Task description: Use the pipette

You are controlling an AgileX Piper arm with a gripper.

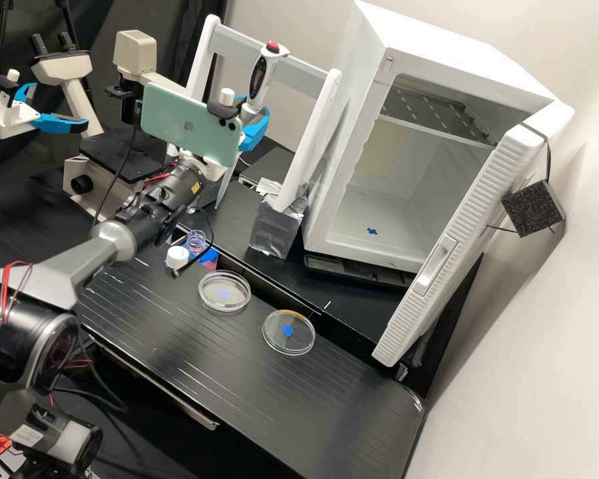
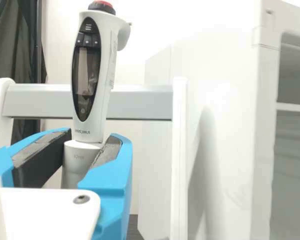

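By the white stand [image 2: 140, 102], your gripper [image 2: 90, 144] has the pipette [image 2: 92, 75] pinched between its blue fingers, nearly upright. Looks like the pick-up stage; next, ease it clear (mind that frame!), then head for the open bottle.

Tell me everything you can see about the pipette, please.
The pipette has a whitish, plastic-looking body with a dark collar and red button on top, a hooked rest jutting from one side near the top, and a long dark oval panel holding a screen and small keys. A wider pale sleeve sits below the handle. It stands near upright, slightly tilted, in front of the rack's grey crossbar. The end effector grips the sleeve between its fingers. A long, thin tip is fitted.
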